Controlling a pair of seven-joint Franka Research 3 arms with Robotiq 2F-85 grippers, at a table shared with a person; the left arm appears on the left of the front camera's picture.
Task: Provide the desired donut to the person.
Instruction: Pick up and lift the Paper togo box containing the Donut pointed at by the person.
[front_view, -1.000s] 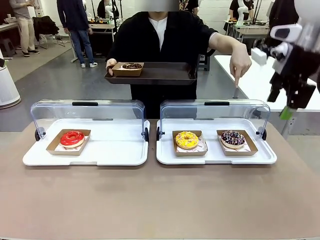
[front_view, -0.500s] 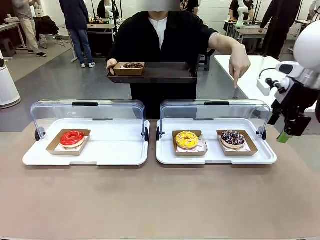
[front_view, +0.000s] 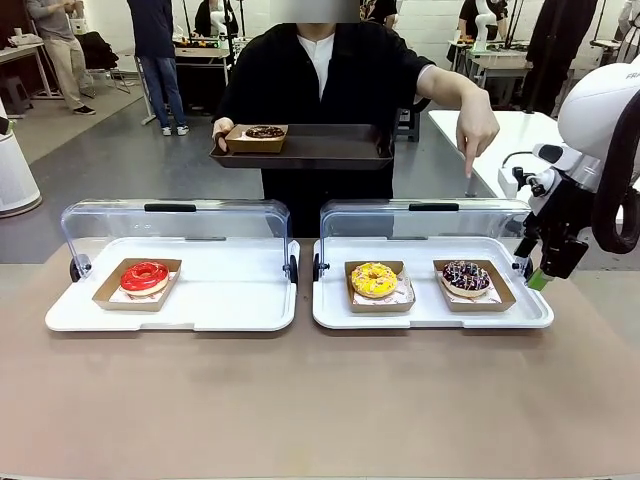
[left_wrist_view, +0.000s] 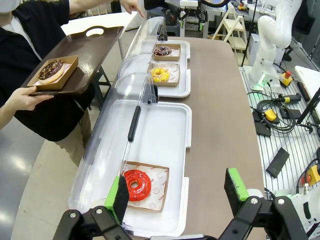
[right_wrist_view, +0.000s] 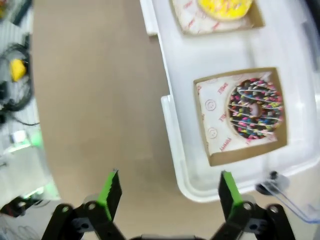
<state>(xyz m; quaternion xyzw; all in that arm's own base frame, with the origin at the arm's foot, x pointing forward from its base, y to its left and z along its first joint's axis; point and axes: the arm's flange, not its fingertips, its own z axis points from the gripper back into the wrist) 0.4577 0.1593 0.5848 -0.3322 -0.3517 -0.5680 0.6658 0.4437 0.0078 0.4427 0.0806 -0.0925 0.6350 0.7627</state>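
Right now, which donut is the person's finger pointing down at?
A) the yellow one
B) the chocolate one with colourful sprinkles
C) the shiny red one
B: the person's pointing hand aims its finger down over the chocolate donut with colourful sprinkles.

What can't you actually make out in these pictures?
Right wrist view: the yellow donut is cut off by the top edge.
Right wrist view: print on the sprinkled donut's paper is blurred.
Left wrist view: the person's pointing hand is cut by the top edge.
Left wrist view: a left gripper finger hides the red donut box corner.
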